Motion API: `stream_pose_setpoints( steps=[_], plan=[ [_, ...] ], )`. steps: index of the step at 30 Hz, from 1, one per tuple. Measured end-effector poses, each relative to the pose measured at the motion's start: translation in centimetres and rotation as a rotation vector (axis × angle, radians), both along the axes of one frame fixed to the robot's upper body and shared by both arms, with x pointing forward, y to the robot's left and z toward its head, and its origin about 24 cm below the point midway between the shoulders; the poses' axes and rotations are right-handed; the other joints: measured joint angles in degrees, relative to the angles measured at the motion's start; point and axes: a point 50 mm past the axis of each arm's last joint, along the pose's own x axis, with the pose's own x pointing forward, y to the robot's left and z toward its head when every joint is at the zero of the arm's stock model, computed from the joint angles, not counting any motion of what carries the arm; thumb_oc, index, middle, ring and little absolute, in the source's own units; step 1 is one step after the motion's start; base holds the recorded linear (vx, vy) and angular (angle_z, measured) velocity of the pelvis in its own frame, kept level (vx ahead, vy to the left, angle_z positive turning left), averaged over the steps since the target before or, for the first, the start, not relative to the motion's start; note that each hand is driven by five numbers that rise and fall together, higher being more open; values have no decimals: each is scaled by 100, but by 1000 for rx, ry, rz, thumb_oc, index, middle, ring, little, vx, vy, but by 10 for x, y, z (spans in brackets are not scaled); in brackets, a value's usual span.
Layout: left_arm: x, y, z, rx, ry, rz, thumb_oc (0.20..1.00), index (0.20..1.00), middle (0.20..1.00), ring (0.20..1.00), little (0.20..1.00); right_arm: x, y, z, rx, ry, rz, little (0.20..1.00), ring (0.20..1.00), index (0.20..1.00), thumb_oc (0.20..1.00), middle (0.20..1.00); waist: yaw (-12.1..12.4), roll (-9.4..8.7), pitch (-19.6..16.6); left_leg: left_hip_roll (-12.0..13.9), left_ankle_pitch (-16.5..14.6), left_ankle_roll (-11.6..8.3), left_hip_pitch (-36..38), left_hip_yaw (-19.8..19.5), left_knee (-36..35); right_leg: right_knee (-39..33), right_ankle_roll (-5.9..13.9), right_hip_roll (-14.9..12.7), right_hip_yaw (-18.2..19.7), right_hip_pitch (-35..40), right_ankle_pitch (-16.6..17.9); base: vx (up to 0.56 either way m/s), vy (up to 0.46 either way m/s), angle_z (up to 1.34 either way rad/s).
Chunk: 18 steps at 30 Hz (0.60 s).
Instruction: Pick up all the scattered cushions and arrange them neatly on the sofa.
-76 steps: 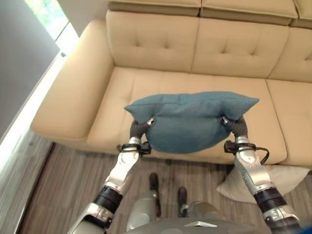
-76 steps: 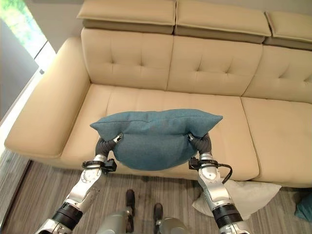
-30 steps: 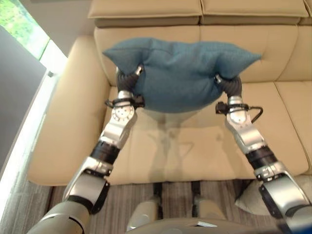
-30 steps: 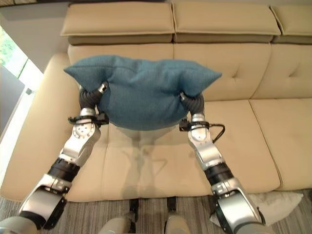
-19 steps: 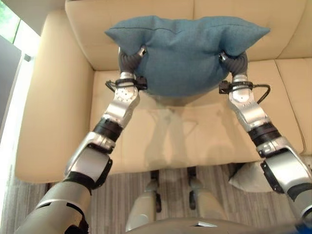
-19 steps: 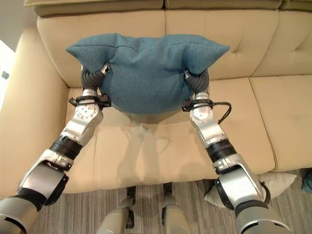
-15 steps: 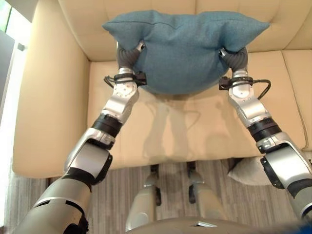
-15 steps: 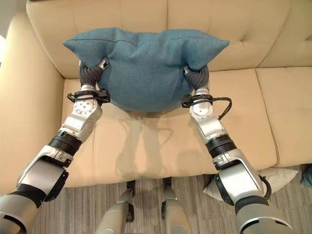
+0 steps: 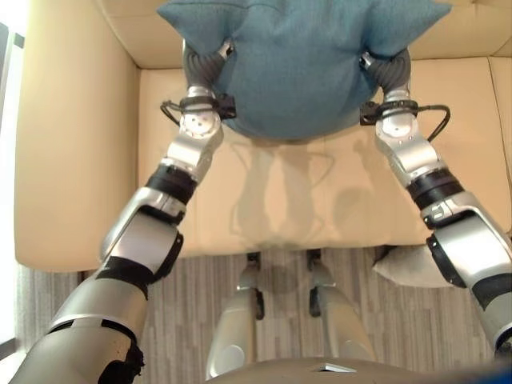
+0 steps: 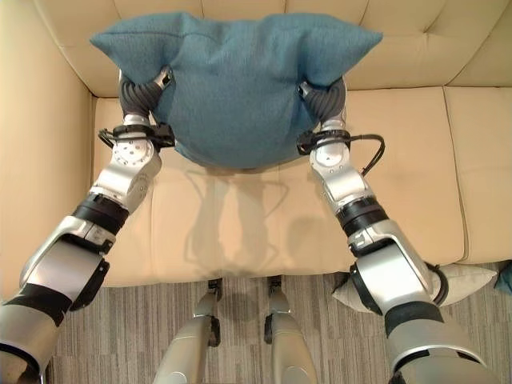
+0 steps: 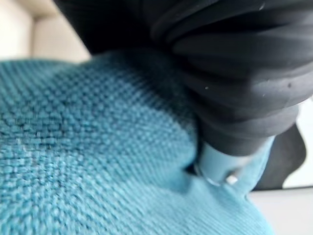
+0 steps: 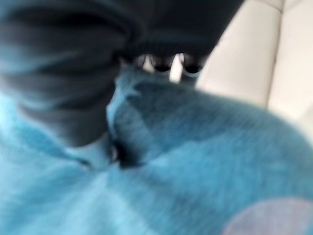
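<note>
- Above the sofa seat (image 10: 240,232), a teal cushion (image 10: 236,88) hangs clear of the upholstery between the two hands, its top edge up against the backrest (image 10: 416,56).
- The left hand (image 10: 140,96) is bunched into the cushion's left flank; in the left wrist view a finger (image 11: 217,164) presses into the weave (image 11: 88,147), so the fingers look curled into the cloth.
- The right hand (image 10: 324,100) grips the opposite flank the same way, with its fingers (image 12: 168,63) sunk in the fabric and the cloth puckered round them.
- Both top corners stick out past the hands, and the cushion's belly sags between them.
- Beyond the sofa's front edge, a pale cushion (image 10: 456,280) lies on the striped floor (image 10: 120,336) by the right arm, not yet collected.
- A sliver of something teal (image 10: 505,280) shows at the floor's far right; I cannot tell what it is.
- Risk, as I judge it: letting go this high could make the cushion tip forward off the backrest and land flat, or roll to the floor.
- If one hand releases before the other, the cushion would swing and settle crooked.
- Cloth snagged on a fingertip could drag it askew as the arms pull away.
</note>
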Motion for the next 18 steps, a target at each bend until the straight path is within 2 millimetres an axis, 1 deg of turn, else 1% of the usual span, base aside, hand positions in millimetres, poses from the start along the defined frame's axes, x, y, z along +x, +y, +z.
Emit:
stream_pose_setpoints(
  steps=[2, 4, 6, 7, 10, 12, 13, 14, 16, 18],
  plan=[
    [-1, -2, 17, 40, -37, 1, 1000, 1000, 1000, 1000, 1000, -1, -7, 16, -55, -44, -46, 1000, 1000, 1000, 1000, 1000, 7, 1, 0, 1, 27, 6, -131, -12, 1, 2, -2, 0, -13, -130, 12, 9, -17, 2],
    [3, -3, 25, 86, -31, 16, 1000, 1000, 1000, 1000, 1000, 1, -13, 27, -101, -53, -100, 1000, 1000, 1000, 1000, 1000, 22, 2, -1, -1, 27, 5, -159, -14, 1, 2, -2, -3, -25, -156, 12, 0, 0, 0],
    [3, -3, 34, 94, -43, 23, 1000, 1000, 1000, 1000, 1000, 1, -19, 38, -123, -64, -140, 1000, 1000, 1000, 1000, 1000, 17, 4, -3, -1, 28, 5, -210, -27, 2, 2, -2, -2, -33, -205, 12, 0, 0, 0],
    [4, -1, 40, 98, -44, 29, 1000, 1000, 1000, 1000, 1000, 2, -25, 46, -169, -65, -183, 1000, 1000, 1000, 1000, 1000, 24, 5, -4, -1, 31, 3, -242, -33, 2, 2, -3, -3, -36, -234, 13, 0, 0, 0],
    [5, 5, 52, 72, -48, 45, 1000, 1000, 1000, 1000, 1000, 2, -32, 57, -198, -70, -226, 1000, 1000, 1000, 1000, 1000, 21, 7, -6, 0, 31, 3, -271, -43, 15, 3, -3, -4, -52, -253, 13, 0, 0, 0],
    [5, 17, 64, 88, -51, 97, 1000, 1000, 1000, 1000, 1000, 3, -41, 62, -196, -54, -271, 1000, 1000, 1000, 1000, 1000, 25, 7, -6, 0, 31, 3, -293, -43, 23, 3, -4, -4, -53, -270, 13, 0, 0, 0],
    [1, 31, 77, 72, -76, 132, 1000, 1000, 1000, 1000, 1000, 1, -52, 66, -168, -50, -295, 1000, 1000, 1000, 1000, 1000, 29, 8, -8, 0, 31, 3, -300, -43, 23, 3, -5, -4, -53, -277, 14, 0, 0, 0],
    [-2, 39, 83, 57, -88, 145, 1000, 1000, 1000, 1000, 1000, 0, -56, 69, -153, -47, -303, 1000, 1000, 1000, 1000, 1000, 24, 11, -11, -1, 31, 3, -300, -43, 23, 3, -5, -5, -53, -276, 14, 0, 0, 0],
    [-8, 58, 93, 55, -110, 184, 1000, 1000, 1000, 1000, 1000, -3, -72, 74, -129, -38, -336, 1000, 1000, 1000, 1000, 1000, 28, 15, -16, -1, 31, 3, -300, -44, 24, 3, -6, -5, -53, -276, 15, 0, 0, 0],
    [-13, 73, 97, 40, -116, 202, 1000, 1000, 1000, 1000, 1000, -7, -87, 77, -122, -30, -362, 1000, 1000, 1000, 1000, 1000, 41, 18, -18, -3, 32, 3, -299, -42, 28, 4, -12, -6, -51, -276, 20, 0, 0, 0]
  ],
)
